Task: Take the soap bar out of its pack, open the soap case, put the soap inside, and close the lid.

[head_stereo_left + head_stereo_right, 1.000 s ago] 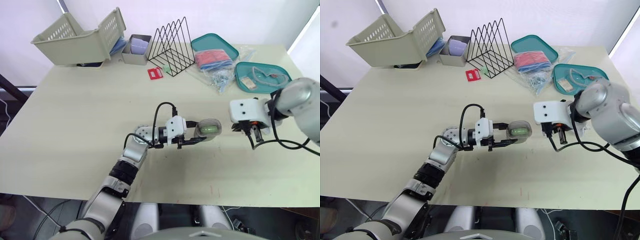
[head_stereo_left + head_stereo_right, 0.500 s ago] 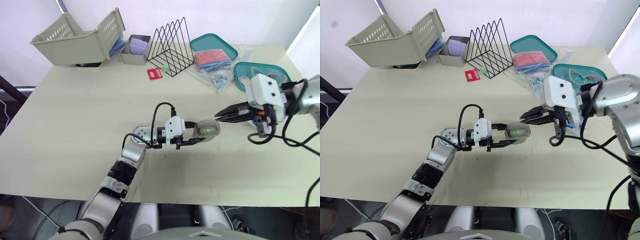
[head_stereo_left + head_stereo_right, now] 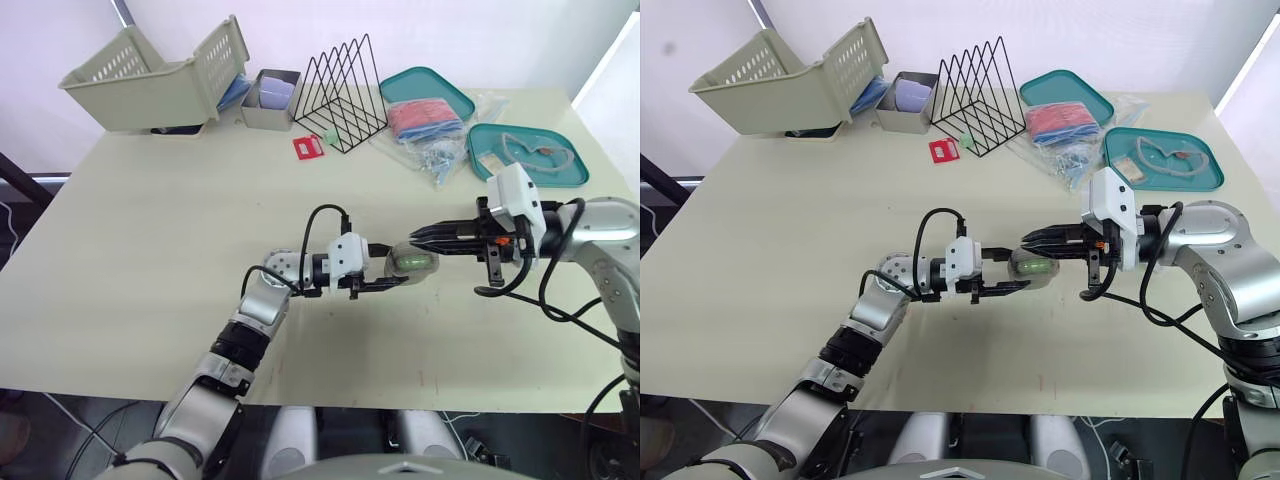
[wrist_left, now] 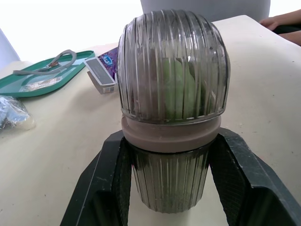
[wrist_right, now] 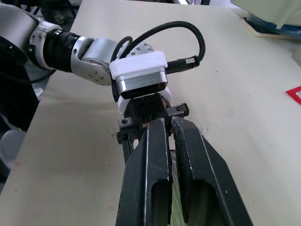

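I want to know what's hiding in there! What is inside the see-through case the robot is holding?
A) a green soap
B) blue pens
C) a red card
A: a pale green soap shows through the ribbed clear soap case held in the left pincer.

At table (image 3: 150, 260) centre, soap case (image 3: 414, 262) in left gripper (image 3: 393, 273), right gripper (image 3: 421, 237) just over it
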Motion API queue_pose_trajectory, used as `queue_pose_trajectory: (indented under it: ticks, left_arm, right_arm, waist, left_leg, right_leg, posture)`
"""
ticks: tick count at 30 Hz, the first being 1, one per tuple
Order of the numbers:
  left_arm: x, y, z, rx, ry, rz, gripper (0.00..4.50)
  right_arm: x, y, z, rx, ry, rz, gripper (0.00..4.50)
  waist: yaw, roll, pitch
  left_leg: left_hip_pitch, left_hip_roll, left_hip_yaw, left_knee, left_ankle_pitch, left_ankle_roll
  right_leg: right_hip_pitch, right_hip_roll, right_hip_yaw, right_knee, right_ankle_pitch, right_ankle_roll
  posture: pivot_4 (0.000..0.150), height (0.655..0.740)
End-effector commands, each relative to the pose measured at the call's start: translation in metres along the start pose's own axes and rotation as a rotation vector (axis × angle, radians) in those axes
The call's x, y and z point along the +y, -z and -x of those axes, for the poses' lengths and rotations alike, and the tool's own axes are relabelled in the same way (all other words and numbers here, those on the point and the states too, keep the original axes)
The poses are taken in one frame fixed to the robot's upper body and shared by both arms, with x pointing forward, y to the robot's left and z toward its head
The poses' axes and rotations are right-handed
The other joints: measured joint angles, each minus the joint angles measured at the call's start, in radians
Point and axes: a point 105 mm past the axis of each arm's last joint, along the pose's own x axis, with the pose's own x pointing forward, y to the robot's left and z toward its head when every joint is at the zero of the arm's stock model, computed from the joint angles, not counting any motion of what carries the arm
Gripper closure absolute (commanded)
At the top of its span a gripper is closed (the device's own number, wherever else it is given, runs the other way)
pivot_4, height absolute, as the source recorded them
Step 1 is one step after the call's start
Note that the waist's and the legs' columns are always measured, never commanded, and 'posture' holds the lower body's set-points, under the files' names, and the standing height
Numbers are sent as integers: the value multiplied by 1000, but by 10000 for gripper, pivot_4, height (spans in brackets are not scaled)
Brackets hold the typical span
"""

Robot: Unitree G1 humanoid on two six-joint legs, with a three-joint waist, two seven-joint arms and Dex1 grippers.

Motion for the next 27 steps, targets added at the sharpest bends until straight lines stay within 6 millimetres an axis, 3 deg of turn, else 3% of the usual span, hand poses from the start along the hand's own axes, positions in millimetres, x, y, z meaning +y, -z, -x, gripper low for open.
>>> queue_pose_trajectory:
  ticks: [1, 27]
  left_arm:
    - [-9, 13, 5, 60, 32, 28, 26500]
    - [-10, 14, 11, 72, 32, 18, 26500]
  right_arm:
    - [-3, -5, -1, -28, 21, 31, 42567]
    - [-2, 46, -11, 106, 8, 1, 42567]
  waist:
    - [0, 0, 0]
    - [0, 0, 0]
  left_leg:
    - [0, 0, 0, 0, 0, 0]
    - [1, 0, 0, 0, 0, 0]
  right_leg:
    - [0, 0, 0, 0, 0, 0]
    - [1, 0, 0, 0, 0, 0]
  posture:
    - [1500, 7400]
    - [1500, 7400]
